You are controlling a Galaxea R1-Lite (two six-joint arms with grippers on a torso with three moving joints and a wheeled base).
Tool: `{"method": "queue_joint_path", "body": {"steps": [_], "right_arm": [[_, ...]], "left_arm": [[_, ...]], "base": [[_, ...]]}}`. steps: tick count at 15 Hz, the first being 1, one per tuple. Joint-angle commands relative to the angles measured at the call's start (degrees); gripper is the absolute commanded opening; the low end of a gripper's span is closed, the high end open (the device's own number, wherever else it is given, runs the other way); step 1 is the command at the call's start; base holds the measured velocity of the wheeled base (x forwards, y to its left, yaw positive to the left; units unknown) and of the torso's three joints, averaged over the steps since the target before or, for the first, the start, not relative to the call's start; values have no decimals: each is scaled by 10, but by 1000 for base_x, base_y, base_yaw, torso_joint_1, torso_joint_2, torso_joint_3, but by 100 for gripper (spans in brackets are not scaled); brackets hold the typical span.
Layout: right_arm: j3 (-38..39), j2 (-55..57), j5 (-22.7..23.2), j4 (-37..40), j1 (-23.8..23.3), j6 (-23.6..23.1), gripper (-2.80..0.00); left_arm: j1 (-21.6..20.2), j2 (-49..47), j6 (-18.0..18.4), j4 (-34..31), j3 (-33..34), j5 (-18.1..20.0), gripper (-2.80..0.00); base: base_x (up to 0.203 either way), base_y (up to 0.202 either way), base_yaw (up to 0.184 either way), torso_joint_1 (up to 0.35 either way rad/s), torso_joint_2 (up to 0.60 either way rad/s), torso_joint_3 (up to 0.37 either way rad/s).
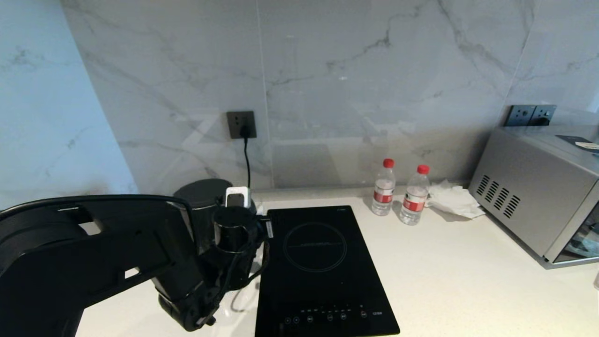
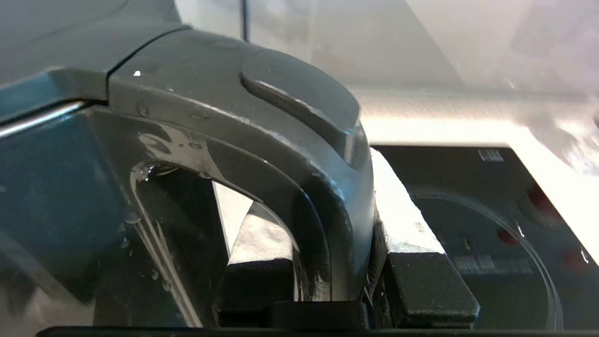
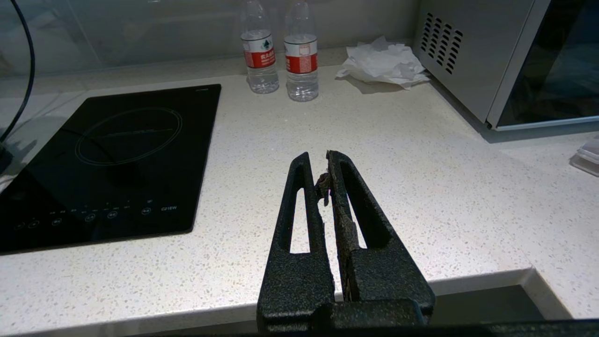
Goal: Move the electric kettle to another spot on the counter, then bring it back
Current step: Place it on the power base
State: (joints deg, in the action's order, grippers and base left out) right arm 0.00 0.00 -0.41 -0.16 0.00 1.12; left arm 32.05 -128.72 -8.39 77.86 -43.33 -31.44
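The electric kettle stands at the back left of the counter, beside the hob; only its dark lid and upper body show behind my left arm. In the left wrist view my left gripper is shut on the kettle's loop handle, with one finger inside the loop and the other outside. The kettle's foot is hidden. My right gripper hangs shut and empty above the counter's front edge.
A black induction hob lies right of the kettle. A cord runs down from a wall socket. Two water bottles, crumpled tissue and a steel microwave sit at the back right.
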Motion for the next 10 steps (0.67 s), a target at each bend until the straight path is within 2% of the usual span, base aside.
{"method": "queue_joint_path", "body": {"steps": [1, 5, 10], "right_arm": [[0, 0, 0, 0, 0, 0, -280], [0, 0, 0, 0, 0, 0, -280], [0, 0, 0, 0, 0, 0, -280]], "left_arm": [[-8, 20, -1, 0, 35, -3, -280], [-19, 42, -2, 0, 76, 1, -280], [-13, 42, 1, 0, 73, 2, -280]], "base": [[0, 0, 0, 0, 0, 0], [0, 0, 0, 0, 0, 0], [0, 0, 0, 0, 0, 0]]}}
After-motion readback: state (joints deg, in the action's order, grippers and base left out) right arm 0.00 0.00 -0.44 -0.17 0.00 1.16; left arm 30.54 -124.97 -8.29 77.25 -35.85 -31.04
